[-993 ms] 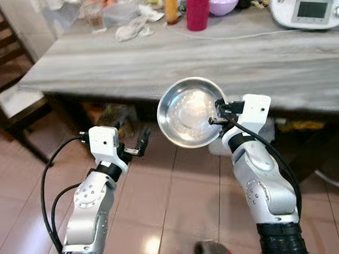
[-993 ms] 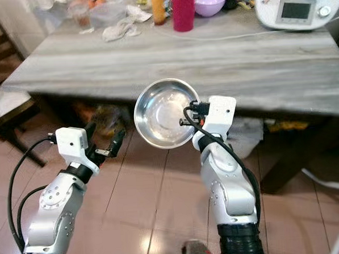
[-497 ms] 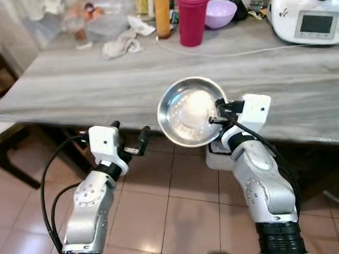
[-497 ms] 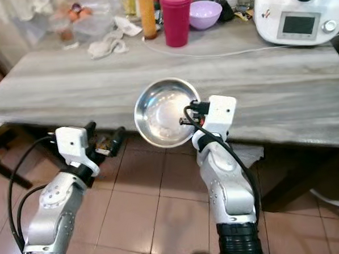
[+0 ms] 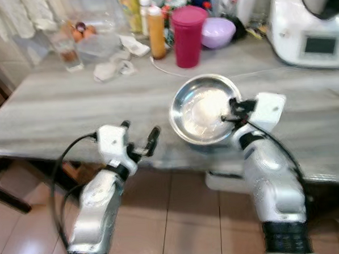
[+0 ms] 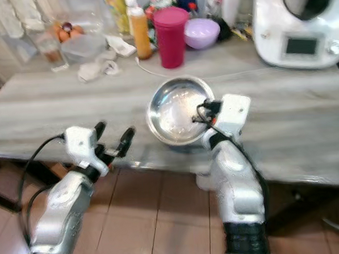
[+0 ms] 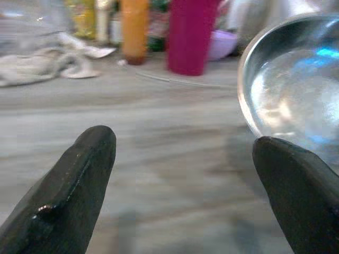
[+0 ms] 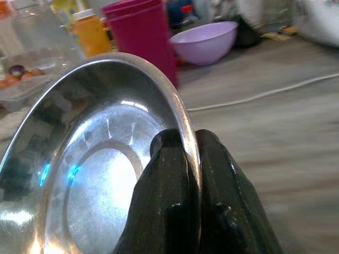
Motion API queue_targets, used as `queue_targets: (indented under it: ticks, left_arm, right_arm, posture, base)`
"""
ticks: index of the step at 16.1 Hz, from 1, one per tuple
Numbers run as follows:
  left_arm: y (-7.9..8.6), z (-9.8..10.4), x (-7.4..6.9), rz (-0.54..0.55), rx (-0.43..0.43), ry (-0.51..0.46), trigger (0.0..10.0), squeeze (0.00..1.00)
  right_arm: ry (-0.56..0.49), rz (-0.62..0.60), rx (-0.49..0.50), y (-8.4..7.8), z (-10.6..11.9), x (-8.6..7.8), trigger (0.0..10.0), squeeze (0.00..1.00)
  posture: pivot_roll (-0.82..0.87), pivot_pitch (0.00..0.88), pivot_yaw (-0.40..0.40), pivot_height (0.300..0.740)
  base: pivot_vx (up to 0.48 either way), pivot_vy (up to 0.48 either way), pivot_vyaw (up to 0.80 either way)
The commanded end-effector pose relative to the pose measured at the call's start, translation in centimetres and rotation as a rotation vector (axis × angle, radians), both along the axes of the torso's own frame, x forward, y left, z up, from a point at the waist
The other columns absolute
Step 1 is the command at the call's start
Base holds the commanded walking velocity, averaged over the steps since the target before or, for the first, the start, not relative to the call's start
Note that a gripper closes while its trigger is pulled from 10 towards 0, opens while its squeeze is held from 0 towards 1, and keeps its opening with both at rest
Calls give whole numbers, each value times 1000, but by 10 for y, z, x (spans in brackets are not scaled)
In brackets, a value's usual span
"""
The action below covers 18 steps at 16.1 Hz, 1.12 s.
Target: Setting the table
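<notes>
Grey, wood-grained surface [image 5: 71,103] ahead, over a tiled floor [image 5: 180,217], crowded only along its far side. Above the near part of that surface, held off it and tipped up toward the camera, a steel bowl [image 5: 205,108], empty and shiny inside. Clamped by the right jaws at its rim on the robot's right, with the black fingers [image 8: 169,174] pressed together on either side of the metal edge in the right wrist view. Not set down yet, as far as can be judged: looks lifted clear of the wood, though how far cannot be told. To the robot's left, near the surface's front edge, the left jaws, spread apart and carrying nothing, with both fingertips [image 7: 74,174] wide of each other and the bowl's rim just beyond one of them. Farther back, a magenta cup [image 5: 188,35], an orange bottle [image 5: 156,32] and a lilac bowl [image 5: 218,31], then a crumpled cloth [image 5: 112,67], a clear container [image 5: 97,46] and a thin white cable [image 5: 172,70], with a white appliance [image 5: 312,23] at the far right. Probably an early stage: one piece brought to the surface, placement pending, and no plates, cutlery or other settings laid out anywhere on the near side.
</notes>
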<state>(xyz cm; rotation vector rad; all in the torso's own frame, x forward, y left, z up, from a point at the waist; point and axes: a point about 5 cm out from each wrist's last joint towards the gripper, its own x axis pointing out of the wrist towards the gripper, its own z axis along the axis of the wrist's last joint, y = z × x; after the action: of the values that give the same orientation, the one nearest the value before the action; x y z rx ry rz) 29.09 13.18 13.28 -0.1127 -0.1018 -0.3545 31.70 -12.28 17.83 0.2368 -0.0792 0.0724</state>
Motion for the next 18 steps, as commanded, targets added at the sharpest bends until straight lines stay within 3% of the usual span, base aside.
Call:
queue_targets:
  ticks: [1,3,9,18]
  left_arm:
    - [-4,2,-1,-17,-6,-7,10000,0]
    - [-7,4,-3,-41,-23,-19,10000,0]
    - [-7,-1,-14,-132,57,-32,10000,0]
    - [-11,-9,-28,-260,118,-21,10000,0]
  right_arm:
    - [-14,-27,-7,-5,4,2,10000,0]
    - [-5,-35,-5,-7,2,2,10000,0]
    - [21,-118,-53,-18,-1,5,10000,0]
    - [167,-161,59,-26,-18,9,10000,0]
  posture:
    - [-194,152,38,740]
    - [-193,151,39,740]
    - [-189,149,40,740]
    - [-191,147,32,740]
  base:
    - [420,0,0]
    - [0,0,0]
    - [0,0,0]
    - [0,0,0]
